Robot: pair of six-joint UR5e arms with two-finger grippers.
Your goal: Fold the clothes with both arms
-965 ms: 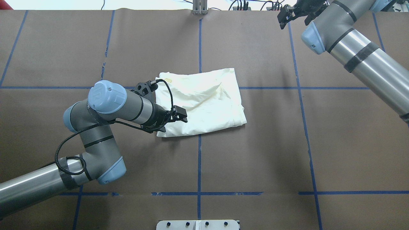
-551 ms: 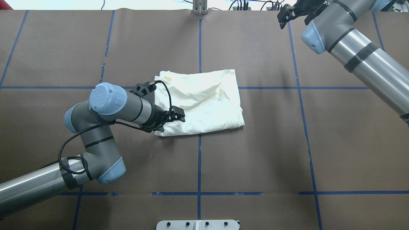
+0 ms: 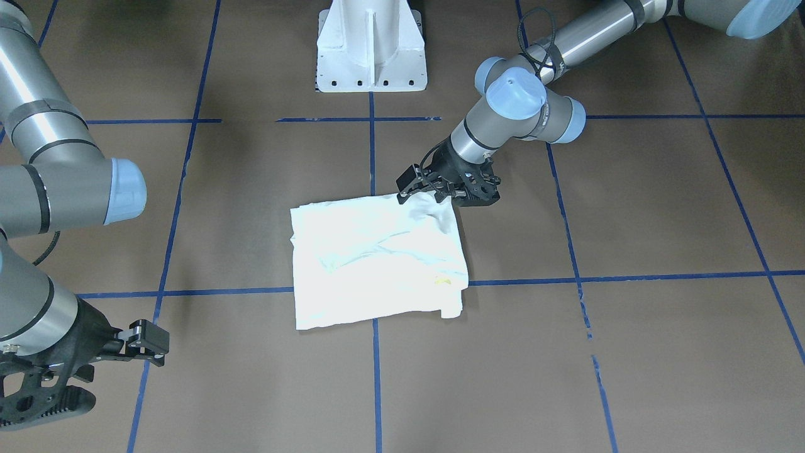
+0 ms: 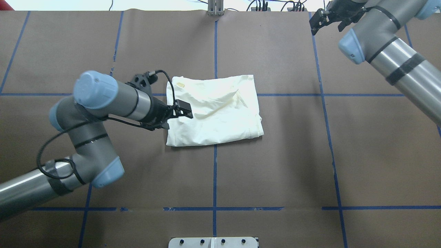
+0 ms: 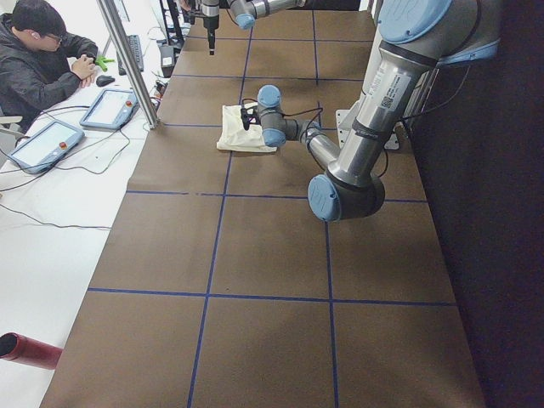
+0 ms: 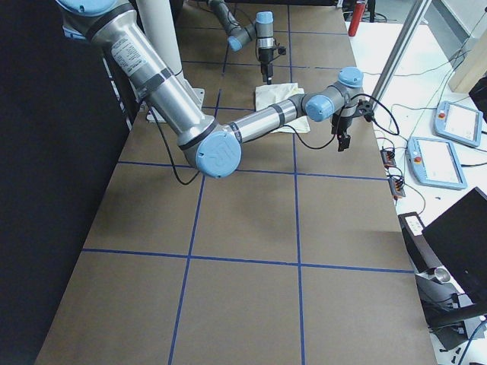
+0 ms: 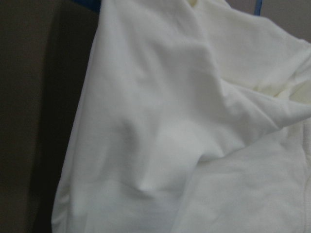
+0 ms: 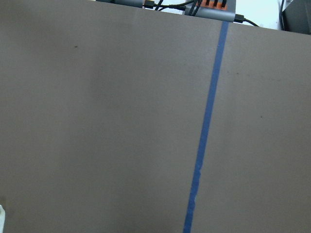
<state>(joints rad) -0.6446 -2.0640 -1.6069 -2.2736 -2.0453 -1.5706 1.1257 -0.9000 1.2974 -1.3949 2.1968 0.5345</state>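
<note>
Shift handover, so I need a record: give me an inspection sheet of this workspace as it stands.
surface: brown paper-covered table marked with a blue tape grid.
job's things: cream-white shirt lies mid-table, folded into a rough, creased rectangle; its print is hidden.
clutter: nothing seen.
hands: left hand is over the shirt's edge nearest its arm, open and empty; right hand is open and empty near the far table edge.
cables: black cable loops along the grey left arm; more cables lie beyond the far edge.
surroundings: white pedestal; a seated person at a white side table with tablets.
</note>
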